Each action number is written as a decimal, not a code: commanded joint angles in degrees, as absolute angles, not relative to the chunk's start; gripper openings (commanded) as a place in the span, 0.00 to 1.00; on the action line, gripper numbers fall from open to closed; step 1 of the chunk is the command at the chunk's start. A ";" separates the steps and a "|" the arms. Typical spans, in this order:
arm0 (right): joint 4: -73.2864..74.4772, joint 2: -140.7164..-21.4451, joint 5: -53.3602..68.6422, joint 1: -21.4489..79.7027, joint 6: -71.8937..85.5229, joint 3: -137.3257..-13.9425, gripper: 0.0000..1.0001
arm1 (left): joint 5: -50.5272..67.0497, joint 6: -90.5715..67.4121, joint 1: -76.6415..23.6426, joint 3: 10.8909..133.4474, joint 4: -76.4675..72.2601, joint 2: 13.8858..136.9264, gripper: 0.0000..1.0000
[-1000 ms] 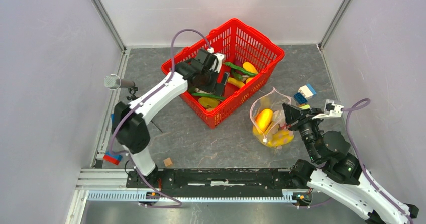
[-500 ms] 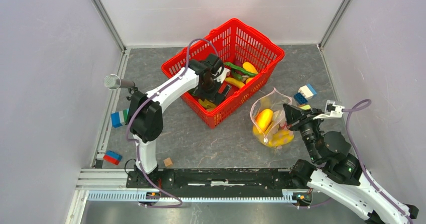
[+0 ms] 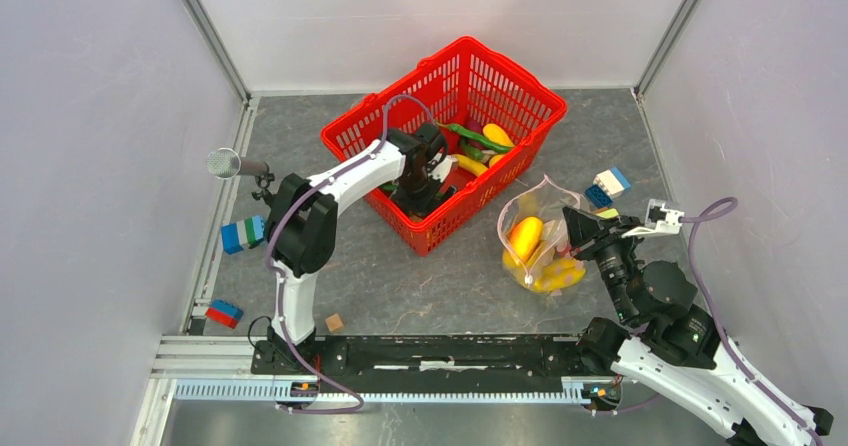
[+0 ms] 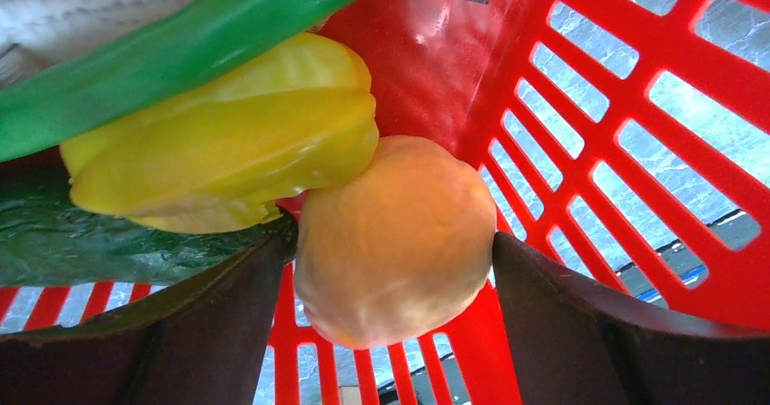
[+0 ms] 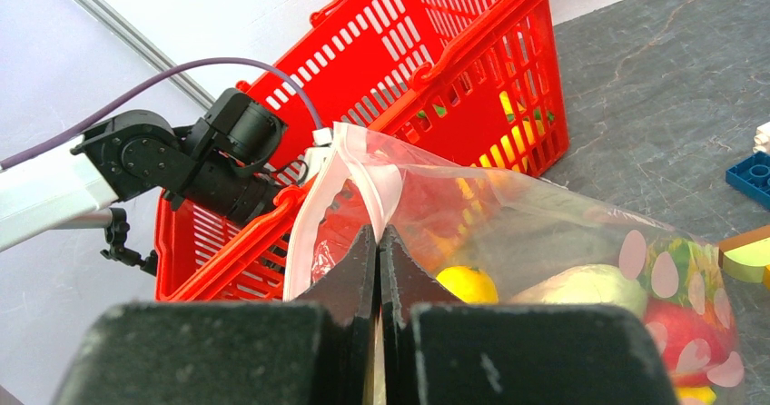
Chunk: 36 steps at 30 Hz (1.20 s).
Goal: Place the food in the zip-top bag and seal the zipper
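Note:
Down inside the red basket (image 3: 500, 76), my left gripper (image 3: 425, 181) is open. Its dark fingers (image 4: 218, 332) straddle a round orange fruit (image 4: 395, 205) on the basket floor, close on both sides. A yellow star fruit (image 4: 236, 151) and a long green vegetable (image 4: 182, 51) lie just beyond it. The zip-top bag (image 3: 535, 236) lies right of the basket with yellow, white and red food (image 5: 590, 287) inside. My right gripper (image 5: 378, 237) is shut on the bag's mouth edge, holding the pale zipper (image 5: 313, 214) strip up and the mouth open.
Coloured bricks (image 3: 608, 186) lie behind the bag. More bricks (image 3: 243, 233) sit by the left wall, with a red and blue one (image 3: 224, 313) nearer the rail. A small wooden cube (image 3: 334, 322) lies near the front. A microphone (image 3: 228, 163) stands at the left.
My left arm has swung down and toward the basket's near right side, lowering onto the orange fruit, and its jaws have narrowed a little. The right gripper and the bag have not moved.

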State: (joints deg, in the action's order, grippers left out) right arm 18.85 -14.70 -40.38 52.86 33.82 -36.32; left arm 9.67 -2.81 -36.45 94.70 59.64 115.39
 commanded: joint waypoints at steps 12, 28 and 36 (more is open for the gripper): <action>17.40 -16.13 -40.59 52.92 34.33 -36.21 0.02 | 12.44 -0.73 -36.42 94.05 58.62 113.72 0.33; 15.28 -18.94 -38.63 53.02 33.51 -36.78 0.02 | 10.33 -5.24 -36.64 92.77 48.89 92.68 0.18; 14.68 -19.64 -38.37 53.01 33.78 -36.48 0.02 | 10.85 -7.86 -36.83 87.46 40.31 81.01 0.16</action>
State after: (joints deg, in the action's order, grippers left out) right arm 17.15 -19.25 -38.74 52.86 33.80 -36.16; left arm 10.02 -4.67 -36.51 89.54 47.29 85.86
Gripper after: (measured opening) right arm 0.023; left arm 0.794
